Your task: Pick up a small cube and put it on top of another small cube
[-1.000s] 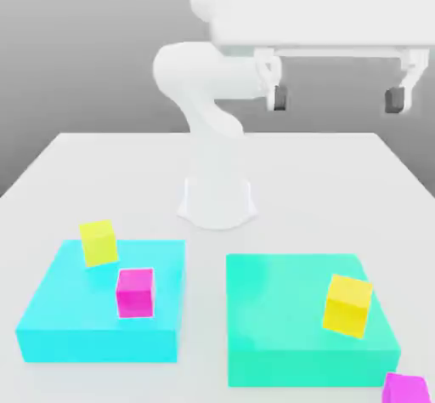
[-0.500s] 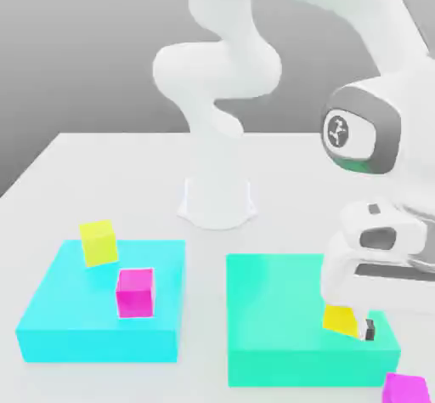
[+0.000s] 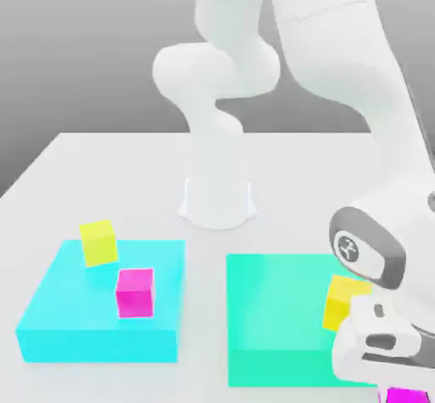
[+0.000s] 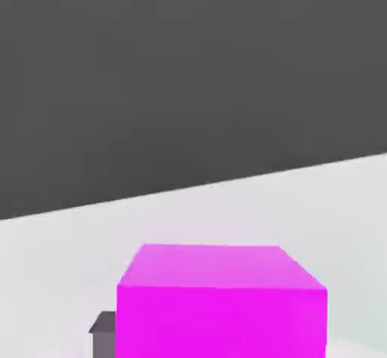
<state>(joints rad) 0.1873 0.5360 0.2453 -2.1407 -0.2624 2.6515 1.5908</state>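
Note:
A magenta cube [image 3: 408, 395] lies on the white table at the exterior view's lower right, beside the teal platform. My gripper [image 3: 392, 383] has come down right over it, and the hand covers most of it. In the hand view this magenta cube [image 4: 221, 303] fills the foreground, with one dark fingertip [image 4: 103, 329] showing just outside its side face. The gripper is open around it. A yellow cube [image 3: 341, 299] sits on the teal platform, partly behind my wrist. Another yellow cube [image 3: 98, 242] and another magenta cube [image 3: 135, 292] rest on the cyan platform.
The cyan platform [image 3: 59, 312] lies at the exterior view's left and the teal platform [image 3: 272, 316] at its right, with a narrow strip of table between them. The arm's white base [image 3: 217, 199] stands behind them. My arm arches over the teal platform.
The hand has dropped from the yellow cube on the teal platform to the magenta cube on the table beside it. A second ago it was down at the yellow cube. No cube has moved.

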